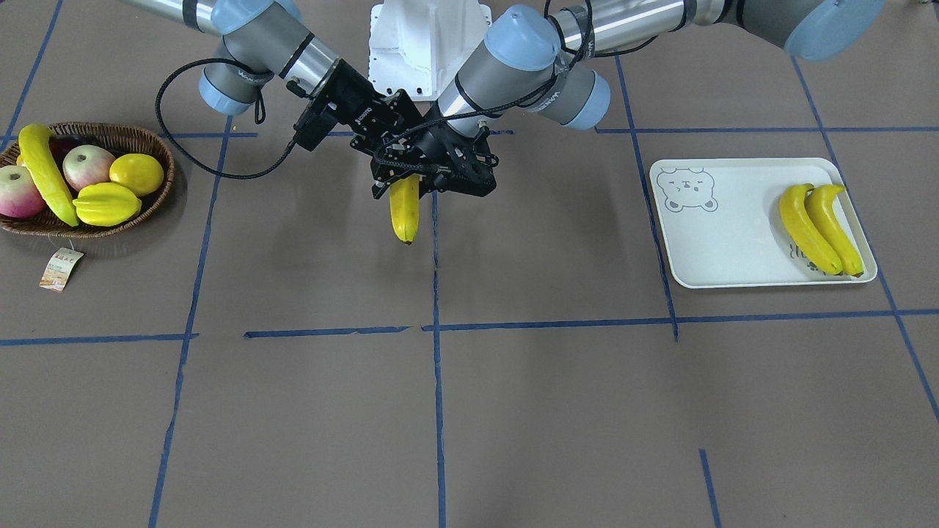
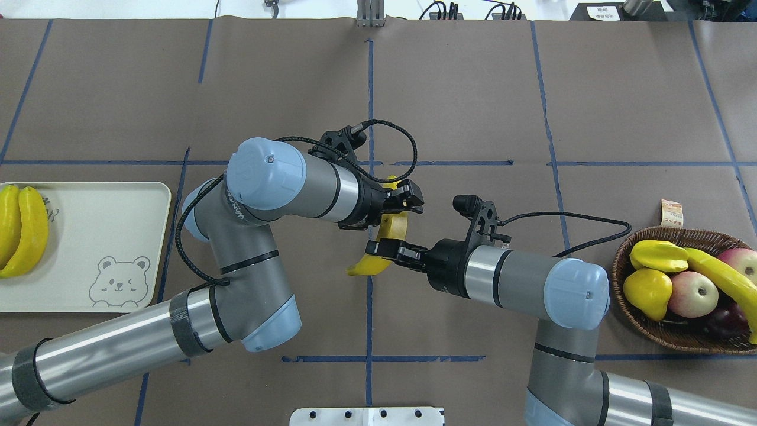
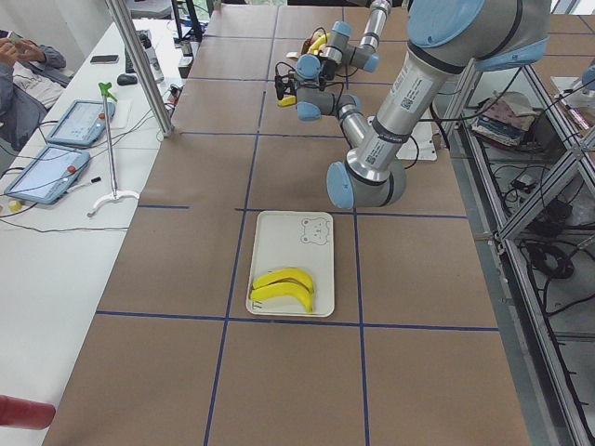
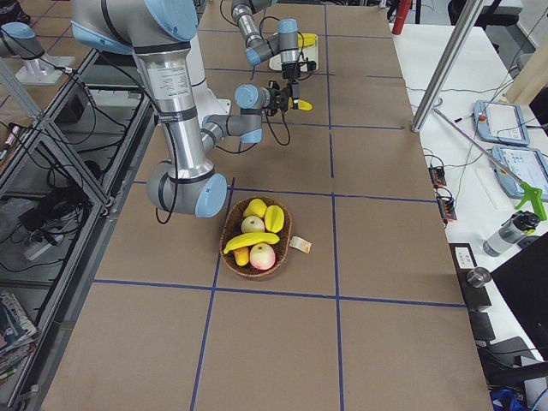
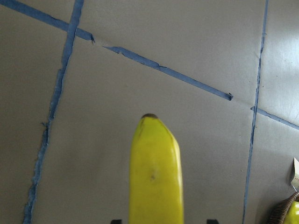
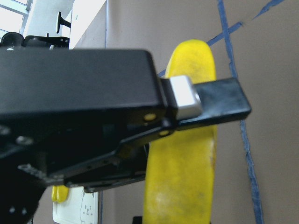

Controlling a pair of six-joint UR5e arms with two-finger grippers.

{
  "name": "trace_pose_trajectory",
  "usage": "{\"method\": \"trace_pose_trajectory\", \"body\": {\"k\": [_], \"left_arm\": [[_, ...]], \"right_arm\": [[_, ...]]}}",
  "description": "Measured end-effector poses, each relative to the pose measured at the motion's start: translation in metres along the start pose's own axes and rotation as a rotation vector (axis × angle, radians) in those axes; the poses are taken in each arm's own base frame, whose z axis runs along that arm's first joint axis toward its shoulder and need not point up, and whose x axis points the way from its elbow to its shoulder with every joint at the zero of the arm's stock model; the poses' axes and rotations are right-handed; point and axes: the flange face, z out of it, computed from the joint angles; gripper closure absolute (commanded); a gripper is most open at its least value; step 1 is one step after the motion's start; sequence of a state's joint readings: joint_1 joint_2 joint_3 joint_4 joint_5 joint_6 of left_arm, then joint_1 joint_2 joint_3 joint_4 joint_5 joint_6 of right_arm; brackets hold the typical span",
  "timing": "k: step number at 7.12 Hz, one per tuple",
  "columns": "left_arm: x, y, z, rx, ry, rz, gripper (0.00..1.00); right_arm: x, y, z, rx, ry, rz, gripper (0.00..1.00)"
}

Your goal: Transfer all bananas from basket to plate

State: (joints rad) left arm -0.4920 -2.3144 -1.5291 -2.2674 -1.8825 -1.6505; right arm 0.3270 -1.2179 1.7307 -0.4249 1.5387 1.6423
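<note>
Step in hand: a mid-air hand-over over the middle of the table, from the basket-side arm to the plate-side arm.
Held banana (image 2: 369,265): hangs clear of the table between both tools, its free end pointing straight out ahead of the left gripper.
Right gripper (image 2: 387,247): pinched on the banana's middle, as best I can judge, and it seems to carry the weight.
Left gripper (image 2: 397,208): just beside the right one on the same banana. Its wrist camera shows a gap on each side of the fruit, so the jaws look spread, not clamped.
Plate (image 2: 118,225): well to the left of the left gripper, with two bananas (image 2: 23,228) at its far end.
Basket (image 2: 662,334): well to the right of the right gripper, with one last banana (image 2: 724,284) lying across the other fruit.
Next move: the left should close firmly before the right lets go, then carry the banana to the bare part of the plate.
</note>
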Motion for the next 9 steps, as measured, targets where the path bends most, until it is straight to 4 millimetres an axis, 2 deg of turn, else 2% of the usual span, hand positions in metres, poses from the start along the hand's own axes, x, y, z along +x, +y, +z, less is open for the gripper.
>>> {"method": "trace_pose_trajectory", "body": {"k": [1,2,3,4,5,6,9], "left_arm": [[-0.0010,-0.0009,0.0001,0.001,-0.002,-0.001,0.45],[-0.0017,-0.0017,0.0001,0.003,-0.004,-0.002,0.57],[-0.0020,-0.0022,0.0000,0.003,-0.004,-0.002,0.78],[-0.0023,-0.0026,0.0001,0.004,-0.005,-0.002,0.96],[-0.0027,-0.0031,-0.0001,0.005,-0.006,-0.002,1.00],[-0.0029,-0.0035,-0.0004,0.005,-0.005,-0.002,1.00],[-0.0004,-0.0055,-0.0052,0.009,0.005,-0.001,1.00]], "right_arm": [[0.0008,-0.0001,-0.0002,0.000,0.001,0.000,0.92],[0.0018,-0.0002,-0.0004,0.001,0.003,0.000,0.92],[0.0026,-0.0003,-0.0006,0.001,0.005,0.000,0.91],[0.0029,-0.0003,-0.0005,0.002,0.005,0.000,0.82],[0.0028,-0.0003,-0.0002,0.002,0.005,0.000,0.26],[0.0017,-0.0003,0.0003,0.003,0.004,0.001,0.00],[0.0010,-0.0058,0.0019,0.063,0.020,0.000,0.00]]}}
